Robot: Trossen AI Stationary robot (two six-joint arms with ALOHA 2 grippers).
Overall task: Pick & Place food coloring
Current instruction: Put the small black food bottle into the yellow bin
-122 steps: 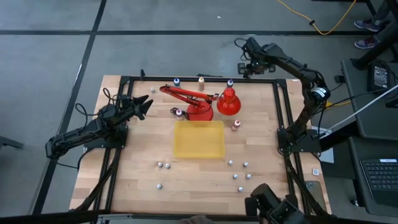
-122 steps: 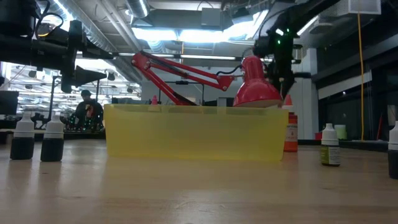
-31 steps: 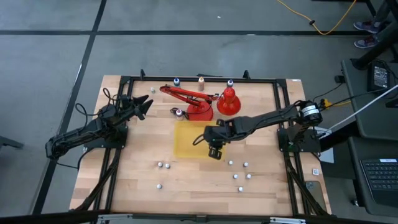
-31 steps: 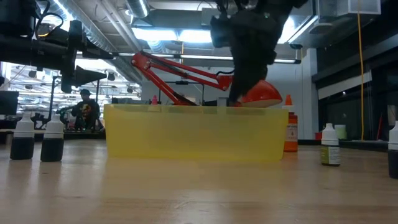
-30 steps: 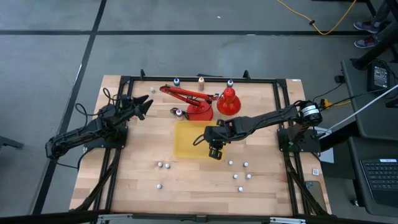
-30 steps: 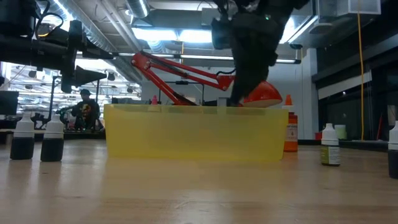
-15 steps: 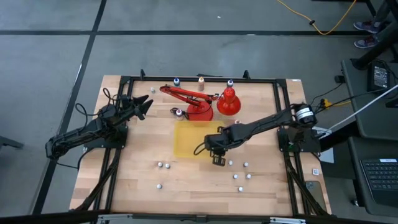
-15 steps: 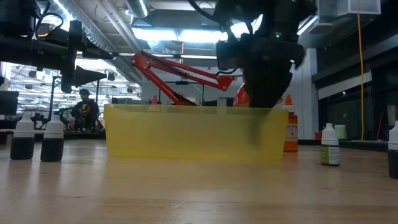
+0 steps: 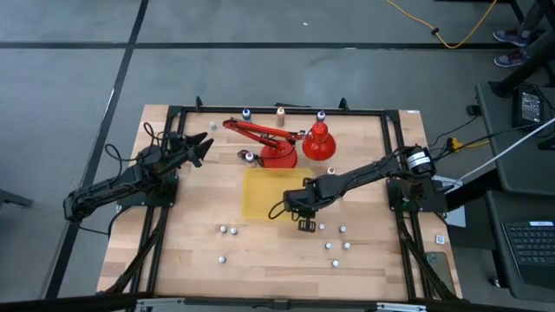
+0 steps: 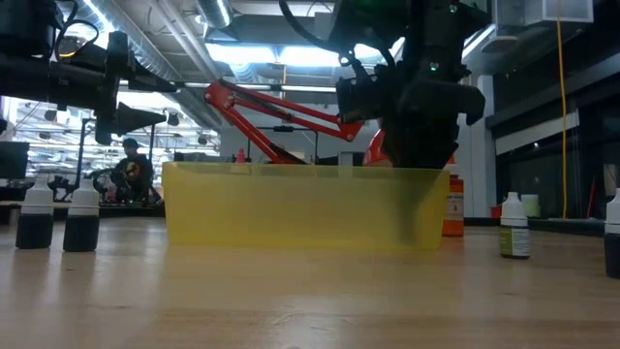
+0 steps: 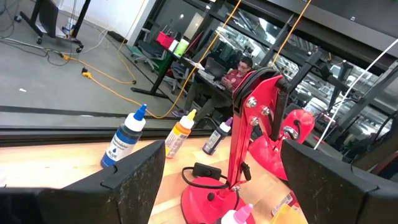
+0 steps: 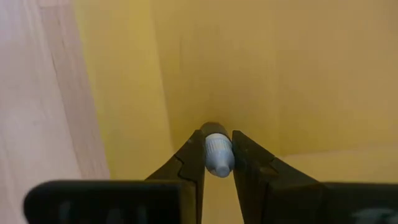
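Observation:
My right gripper (image 12: 217,163) is shut on one small food coloring bottle (image 12: 217,152) and points down into the right end of the yellow tray (image 9: 270,195). In the low view it shows as a dark shape behind the tray's front wall (image 10: 418,208). My left gripper (image 9: 201,147) waits open at the table's left, level, with nothing between its fingers. More food coloring bottles stand on the wood: a blue (image 11: 127,138), an orange (image 11: 179,134) and a purple one (image 11: 216,138) along the far edge, and several near the front (image 9: 332,245). My right gripper pinches the bottle by its ribbed pale cap (image 12: 218,148) between the two fingers (image 12: 193,163). They come from above, pointing steeply down. The bottle's body is hidden under the cap; whether it touches the tray floor, I cannot tell.
A red desk lamp (image 9: 282,143) stands just beyond the tray's far edge, its shade (image 9: 318,143) at the right. A pink bottle (image 9: 250,157) stands by the lamp's base. Dark bottles (image 10: 37,215) stand left of the tray; others (image 10: 513,228) stand at its right.
My right gripper has come down and toward the table's near edge with the bottle, tipping more steeply downward, and now reaches into the right end of the tray. It has stayed shut on the bottle.

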